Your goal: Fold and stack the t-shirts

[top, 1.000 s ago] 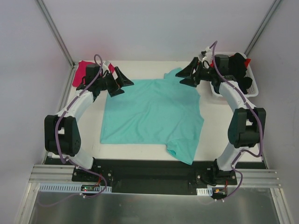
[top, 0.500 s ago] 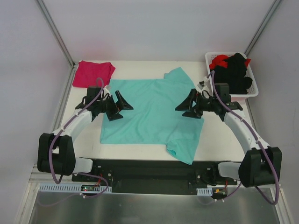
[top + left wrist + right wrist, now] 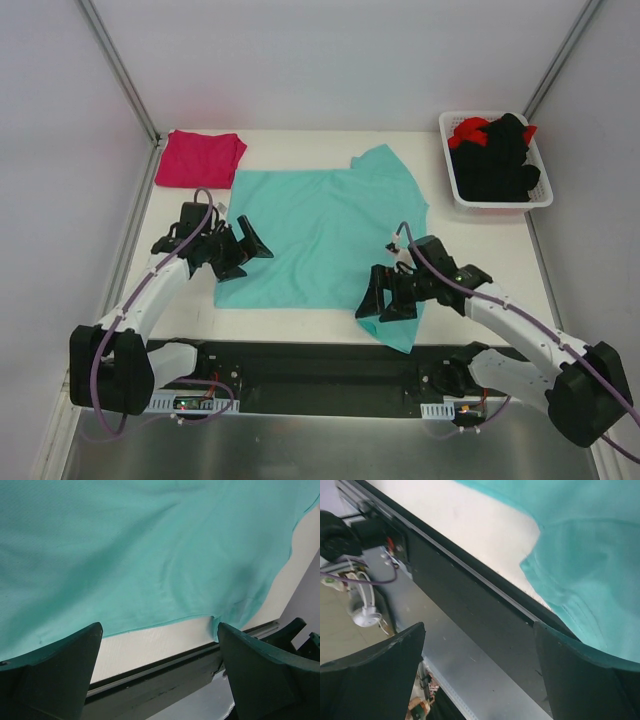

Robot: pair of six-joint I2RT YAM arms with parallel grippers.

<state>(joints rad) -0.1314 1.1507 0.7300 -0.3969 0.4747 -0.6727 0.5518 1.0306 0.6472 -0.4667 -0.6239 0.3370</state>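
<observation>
Both arms now at the near edge, off the far edge | left gripper (image 3: 247,255) spread, empty, at teal t-shirt (image 3: 320,230) near-left hem | right gripper (image 3: 387,303) spread, empty, over near sleeve | shirt flat mid-desk, unfolded; hem grasp likely next

Soft matt teal cloth t-shirt (image 3: 325,235), matt pink cloth shirt (image 3: 199,158), white plastic basket (image 3: 452,186), smooth matt tabletop (image 3: 480,245)

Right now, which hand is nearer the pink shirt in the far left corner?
Left. The left hand is at the teal shirt's left edge, on the near side of the pink shirt; the right hand is at its near sleeve, farther away.
</observation>
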